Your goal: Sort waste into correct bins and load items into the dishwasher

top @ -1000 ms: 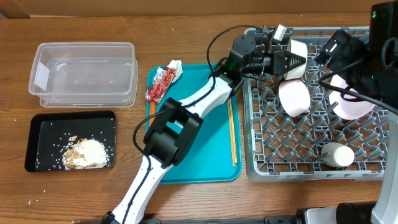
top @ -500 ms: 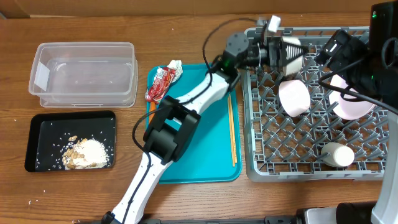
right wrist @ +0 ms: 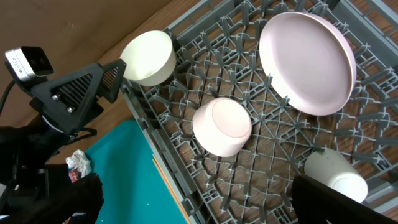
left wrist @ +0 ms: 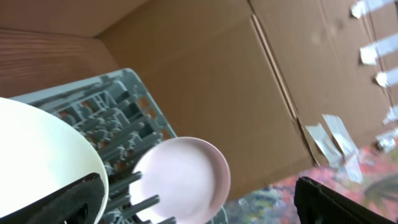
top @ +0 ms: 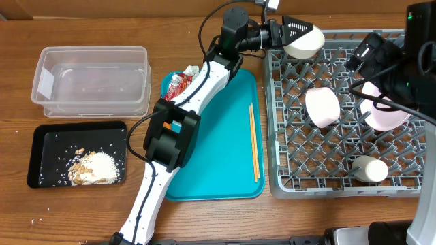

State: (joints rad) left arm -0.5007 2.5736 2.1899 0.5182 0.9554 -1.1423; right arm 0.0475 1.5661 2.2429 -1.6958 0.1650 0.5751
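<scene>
Bowl (top: 304, 42) rests at the dish rack's (top: 274, 122) far-left corner, just beside the left fingers (right wrist: 87, 84), which are spread wide and empty. Right fingers (right wrist: 339, 202) gape too. Loading looks done; next, probably the red wrapper (top: 176, 87).

Matt grey plastic rack (top: 327, 163) (ribbed), shiny red wrapper (top: 176, 86).

- Looks like a robotics lab bench dressed up as a mock kitchen, not a real one.
- Screened beyond the desk's edge by plain cardboard (left wrist: 205, 74) patched with tape strips (left wrist: 372, 32).
- Grey dish rack (top: 340, 192) set straight on the wooden desk (top: 82, 218) along its right edge, just beside a teal tray (top: 218, 163).
- Cabled robot arm (top: 170, 136) rising from the desk's near edge.
</scene>
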